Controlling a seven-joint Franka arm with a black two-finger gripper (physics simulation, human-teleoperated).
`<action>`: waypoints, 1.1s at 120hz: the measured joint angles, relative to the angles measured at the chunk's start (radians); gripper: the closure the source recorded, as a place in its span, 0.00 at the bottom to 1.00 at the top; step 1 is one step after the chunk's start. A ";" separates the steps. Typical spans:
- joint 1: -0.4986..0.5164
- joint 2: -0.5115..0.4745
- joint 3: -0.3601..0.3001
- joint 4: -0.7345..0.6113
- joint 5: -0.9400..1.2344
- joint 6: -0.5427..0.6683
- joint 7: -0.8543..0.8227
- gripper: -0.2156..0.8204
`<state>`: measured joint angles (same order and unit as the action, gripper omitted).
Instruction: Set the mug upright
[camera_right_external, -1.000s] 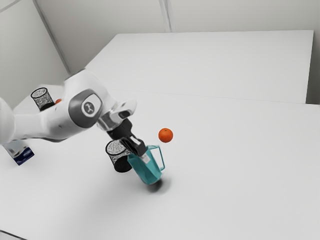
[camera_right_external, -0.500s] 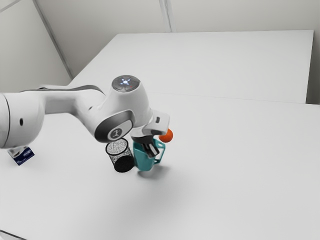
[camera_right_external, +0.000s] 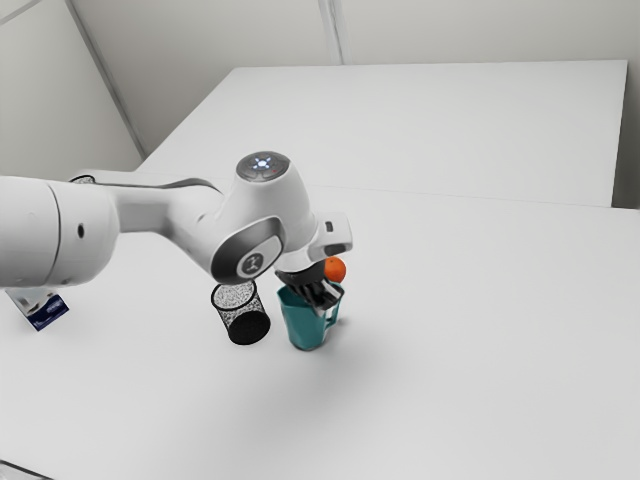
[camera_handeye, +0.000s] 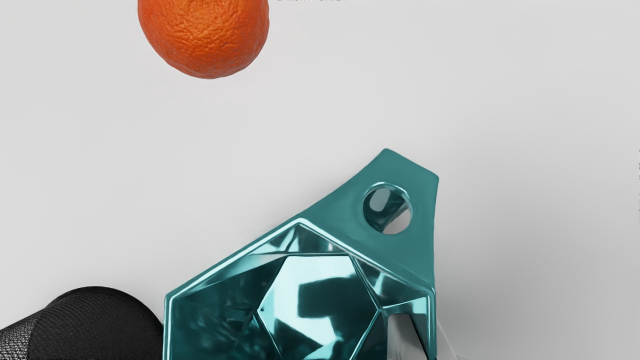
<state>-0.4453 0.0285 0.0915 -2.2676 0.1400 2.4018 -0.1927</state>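
The teal mug (camera_right_external: 305, 322) stands upright in the exterior view, its handle toward that view's right; whether its base touches the table is hard to tell. My gripper (camera_right_external: 322, 294) is at its rim on the handle side, pointing down. In the wrist view the mug (camera_handeye: 300, 270) shows its six-sided opening and inner floor. There the gripper (camera_handeye: 431, 342) is shut on the mug's wall near the handle, one fingertip inside the opening and the other outside.
An orange (camera_right_external: 335, 269) lies just behind the mug. A black mesh cup (camera_right_external: 242, 313) is close beside it, toward the exterior view's left. A blue and white box (camera_right_external: 40, 308) sits farther left on the white table (camera_right_external: 460, 330).
The mug has swung from a strong tilt to upright, moving slightly toward the exterior view's right over the last half second. My hand has turned and shifted with it.
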 joint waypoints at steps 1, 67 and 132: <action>0.000 0.000 0.000 0.000 -0.001 0.001 -0.003 0.97; 0.007 -0.003 0.044 -0.007 -0.008 0.022 -0.127 0.97; -0.003 -0.038 0.051 -0.004 -0.012 0.001 -0.173 0.44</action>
<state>-0.4485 -0.0092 0.1421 -2.2715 0.1278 2.4033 -0.3659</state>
